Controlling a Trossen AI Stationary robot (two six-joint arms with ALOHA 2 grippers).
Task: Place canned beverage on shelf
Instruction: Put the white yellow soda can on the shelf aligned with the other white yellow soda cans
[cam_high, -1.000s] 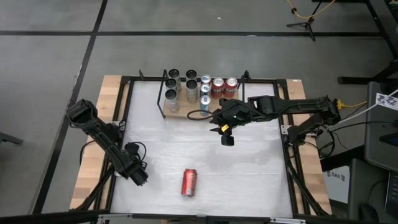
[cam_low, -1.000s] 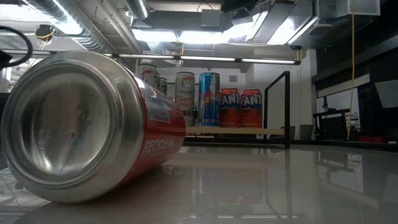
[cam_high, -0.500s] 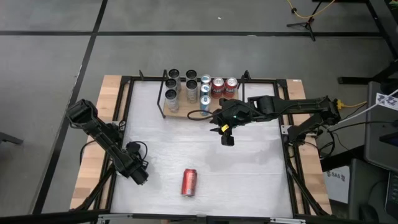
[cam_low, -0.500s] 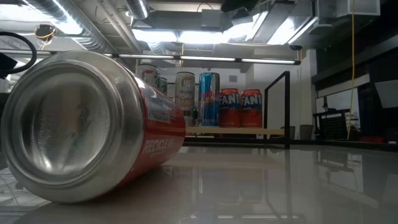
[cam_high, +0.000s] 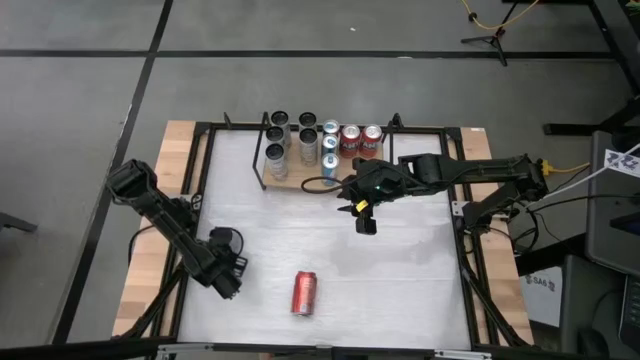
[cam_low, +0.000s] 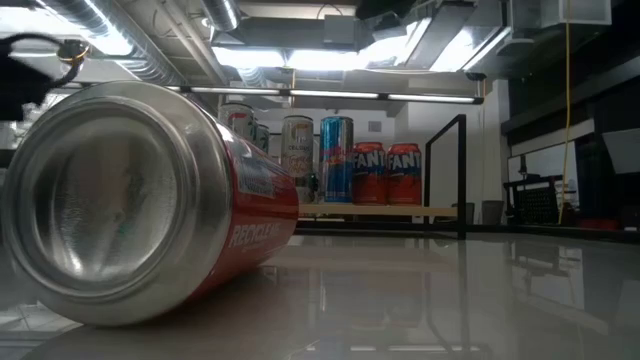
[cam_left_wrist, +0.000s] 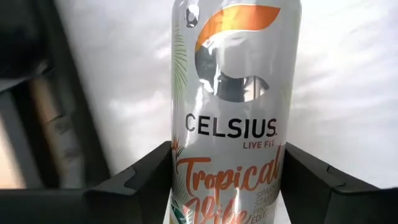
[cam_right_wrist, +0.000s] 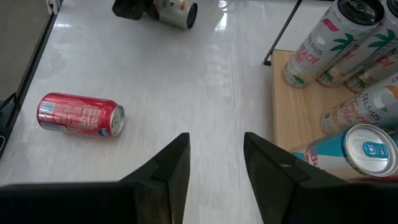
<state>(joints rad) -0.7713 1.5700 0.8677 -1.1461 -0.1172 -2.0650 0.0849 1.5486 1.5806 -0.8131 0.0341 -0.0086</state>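
- Tall slim white Celsius can with orange and green tropical print (cam_left_wrist: 233, 118): being framed between the two dark fingers (cam_left_wrist: 146, 180) of the left gripper (cam_high: 226, 276) near the table's left front; the fingers are lying close along both sides, but whether they are pressing on it cannot be told.
- Short red aluminium can (cam_high: 303, 292): being left lying on its side on the white tabletop (cam_high: 400, 270) near the front edge, just beside the left gripper and apart from it; its silver end is filling the low view (cam_low: 100, 210).
- Small light-wood shelf with thin black rod uprights (cam_high: 290, 180): being kept at the table's far edge, loaded with upright cans — white slim ones (cam_right_wrist: 314, 50), blue-and-silver ones (cam_low: 336, 160) and two red-orange Fanta cans (cam_low: 387, 173).
- Right gripper (cam_high: 365, 222): being held just in front of the shelf, over bare tabletop, its fingers (cam_right_wrist: 171, 168) narrowly parted with nothing between them.
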